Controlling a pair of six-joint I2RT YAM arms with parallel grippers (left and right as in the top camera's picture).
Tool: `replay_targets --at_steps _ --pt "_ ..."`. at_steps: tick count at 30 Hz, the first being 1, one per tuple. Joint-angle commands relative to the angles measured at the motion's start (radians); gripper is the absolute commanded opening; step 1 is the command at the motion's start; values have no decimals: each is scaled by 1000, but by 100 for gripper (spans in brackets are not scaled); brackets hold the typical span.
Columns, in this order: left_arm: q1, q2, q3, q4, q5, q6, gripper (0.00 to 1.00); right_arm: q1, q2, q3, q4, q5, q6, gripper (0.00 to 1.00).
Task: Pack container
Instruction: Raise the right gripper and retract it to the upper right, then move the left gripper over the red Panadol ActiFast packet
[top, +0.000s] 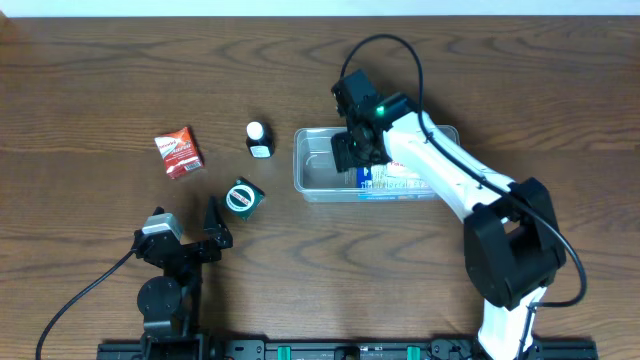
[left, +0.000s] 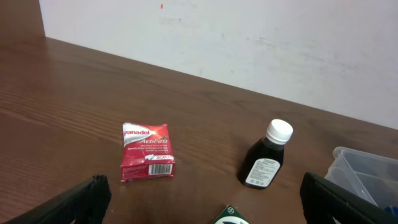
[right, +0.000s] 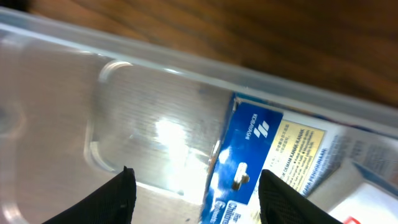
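The container (top: 310, 170) is a clear plastic tub in the middle of the table, with a blue and white box (top: 395, 183) lying in its right part. My right gripper (top: 356, 150) is open and empty over the tub. In the right wrist view its fingers (right: 196, 196) hang above the tub floor (right: 143, 112) and the blue box (right: 249, 155). A red box (top: 179, 152), a dark bottle (top: 258, 139) with a white cap and a green box (top: 243, 197) lie left of the tub. My left gripper (top: 200, 238) is open and empty, near the green box.
The left wrist view shows the red box (left: 147, 160), the dark bottle (left: 266, 157), a corner of the green box (left: 231, 216) and the tub's edge (left: 364, 171) on the brown wood table, with a white wall behind.
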Motion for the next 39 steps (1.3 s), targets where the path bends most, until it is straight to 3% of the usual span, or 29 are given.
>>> replay_targets --at_steps 1,9,14,24,29,33,39 --pt "6 0 -18 -37 -8 6 98 0 -93 78 -36 -10 -34 61" --pt "6 0 -18 -37 -9 6 98 -112 -301 130 -137 110 -5 76" --pt "6 0 -18 -37 -8 6 98 -307 -419 130 -151 121 50 99" --pt "6 0 -18 -37 -8 6 98 -619 -461 129 -194 124 68 99" --pt "6 0 -18 -37 -2 -9 98 -665 -461 129 -195 124 68 99" --pt "4 0 -5 -15 108 -77 98 -667 -461 129 -195 124 68 99" --pt "5 166 190 -182 122 -51 98 -667 -461 129 -195 124 68 99"
